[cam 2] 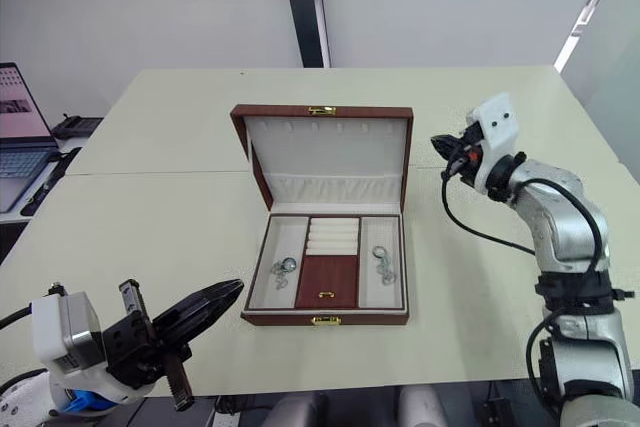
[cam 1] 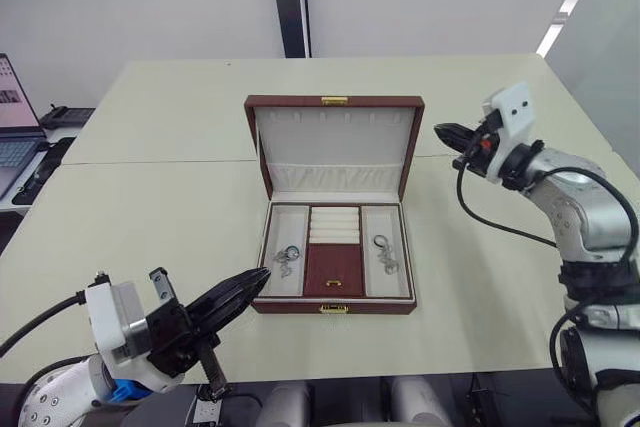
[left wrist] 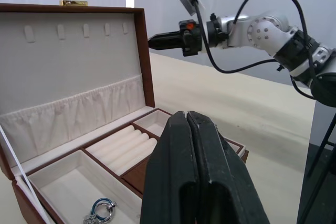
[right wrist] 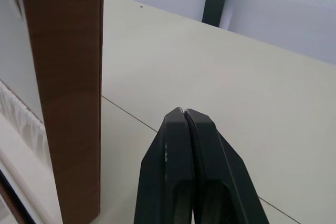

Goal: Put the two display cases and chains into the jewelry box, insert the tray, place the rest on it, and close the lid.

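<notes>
The lid (cam 1: 335, 145) stands upright just beside the right gripper (cam 1: 443, 131), whose fingers are pressed together and empty. It looks stiff and hinged, so pushing its top edge should swing it. The left gripper (cam 1: 262, 276), also pinched empty, is held well clear of the jewelry box (cam 1: 335, 305), where the tray (cam 1: 334, 268) sits.

Tray (cam 1: 335, 265) hides display cases (presumably).
</notes>
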